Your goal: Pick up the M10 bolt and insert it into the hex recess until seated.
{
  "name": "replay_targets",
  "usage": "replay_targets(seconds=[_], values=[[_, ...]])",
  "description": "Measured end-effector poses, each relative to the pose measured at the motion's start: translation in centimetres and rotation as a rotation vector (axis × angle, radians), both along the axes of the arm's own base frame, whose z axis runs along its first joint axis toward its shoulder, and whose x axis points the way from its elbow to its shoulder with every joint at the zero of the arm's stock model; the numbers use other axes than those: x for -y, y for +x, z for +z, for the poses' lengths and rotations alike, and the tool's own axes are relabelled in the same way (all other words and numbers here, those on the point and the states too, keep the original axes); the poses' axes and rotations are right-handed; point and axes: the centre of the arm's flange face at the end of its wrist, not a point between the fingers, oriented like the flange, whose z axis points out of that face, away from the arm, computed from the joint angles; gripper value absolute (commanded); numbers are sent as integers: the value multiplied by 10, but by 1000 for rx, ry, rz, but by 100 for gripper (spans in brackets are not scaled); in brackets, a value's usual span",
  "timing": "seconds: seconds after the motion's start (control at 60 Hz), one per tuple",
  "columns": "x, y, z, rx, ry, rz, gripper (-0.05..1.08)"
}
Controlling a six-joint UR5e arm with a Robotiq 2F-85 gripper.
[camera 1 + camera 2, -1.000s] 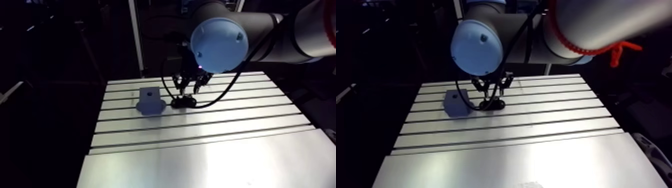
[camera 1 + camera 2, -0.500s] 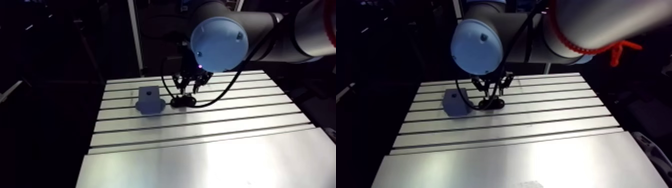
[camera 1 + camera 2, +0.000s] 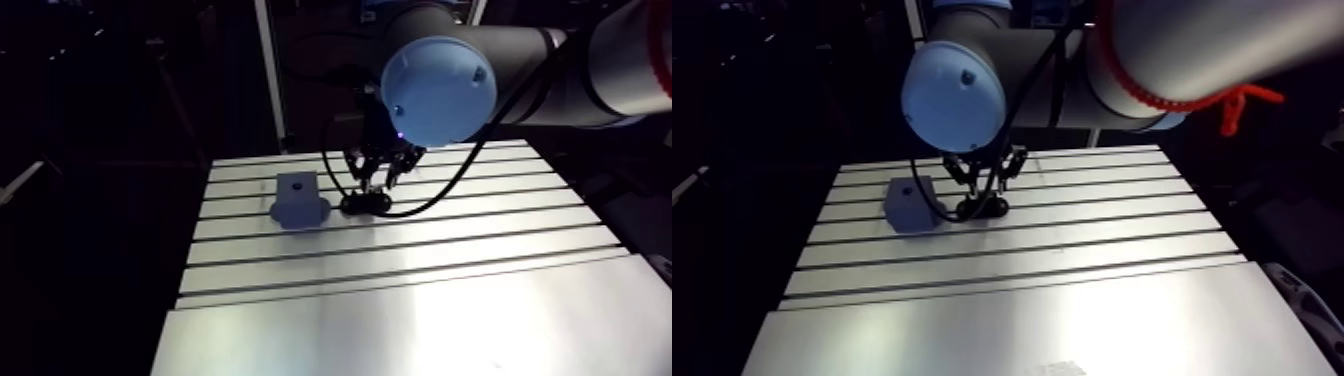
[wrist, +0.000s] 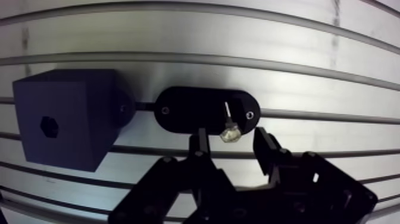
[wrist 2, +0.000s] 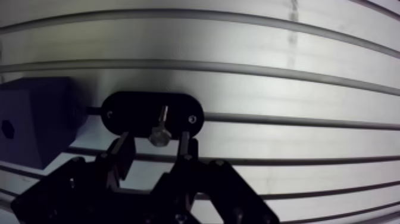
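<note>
In the wrist view a small silver M10 bolt (image 4: 229,131) stands head-up in a black oval holder (image 4: 190,110) on the table. My gripper (image 4: 231,143) is open, one finger on each side of the bolt's head with a gap to each. Beside the holder, off to one side of the gripper, sits a dark block (image 4: 65,125) with a hex recess (image 4: 49,126) in its face. In the arm view the gripper (image 3: 375,185) hangs just over the holder (image 3: 365,204), with the block (image 3: 298,198) to its left.
The slotted aluminium table (image 3: 400,260) has long grooves running across it, and a smooth plate (image 3: 420,330) covers its near part. The block and the holder sit close together in the far rows.
The arm view has shifted very slightly, so the camera moved a little. The gripper stays over the holder, and the bolt, holder and block have not moved.
</note>
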Motion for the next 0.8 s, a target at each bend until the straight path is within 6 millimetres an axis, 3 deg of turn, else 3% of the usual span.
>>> replay_targets(seconds=[0.8], values=[[-2, -1, -6, -7, 1, -1, 50]])
